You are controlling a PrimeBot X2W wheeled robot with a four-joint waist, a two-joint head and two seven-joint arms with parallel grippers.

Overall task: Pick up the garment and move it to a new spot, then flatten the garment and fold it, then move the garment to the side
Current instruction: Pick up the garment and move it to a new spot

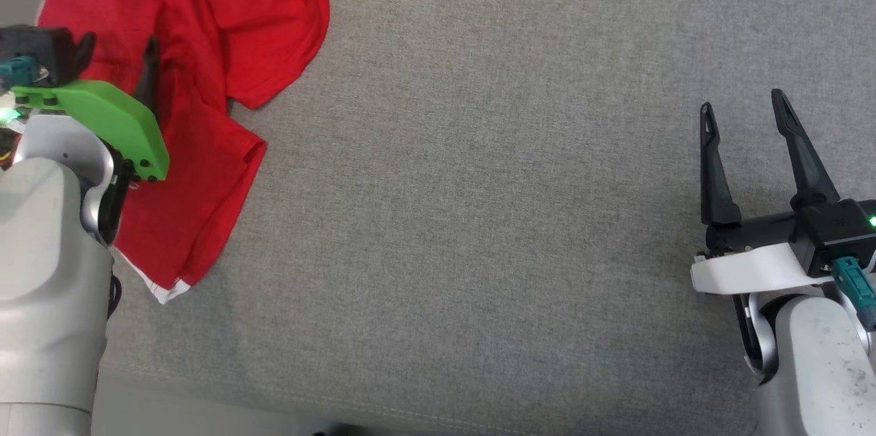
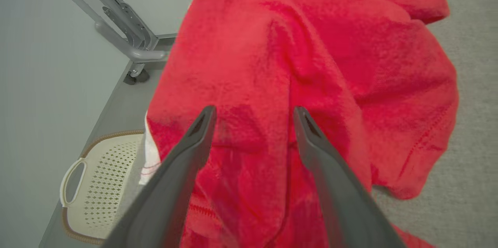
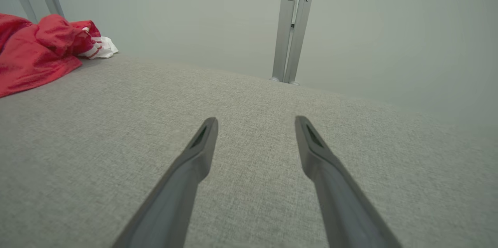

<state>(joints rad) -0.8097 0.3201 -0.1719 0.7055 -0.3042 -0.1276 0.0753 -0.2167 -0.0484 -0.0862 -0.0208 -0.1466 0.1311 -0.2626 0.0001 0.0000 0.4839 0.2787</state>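
Observation:
A crumpled red garment (image 1: 219,46) with white trim lies at the far left of the grey fabric surface (image 1: 493,183), part of it draped over the left edge. My left gripper (image 1: 118,51) hovers open just above its folds; in the left wrist view the two fingers (image 2: 194,150) straddle a ridge of the red garment (image 2: 291,65) with nothing pinched between them. My right gripper (image 1: 744,107) stands open over bare fabric at the right, far from the cloth. In the right wrist view the garment (image 3: 35,51) shows at the far left, beyond the open right gripper (image 3: 255,123).
A cream perforated basket (image 2: 97,185) sits on the floor below the surface's left edge. Grey metal frame legs (image 2: 120,22) stand behind it, and another post (image 3: 291,26) rises past the far edge. The near edge (image 1: 342,402) runs along the bottom.

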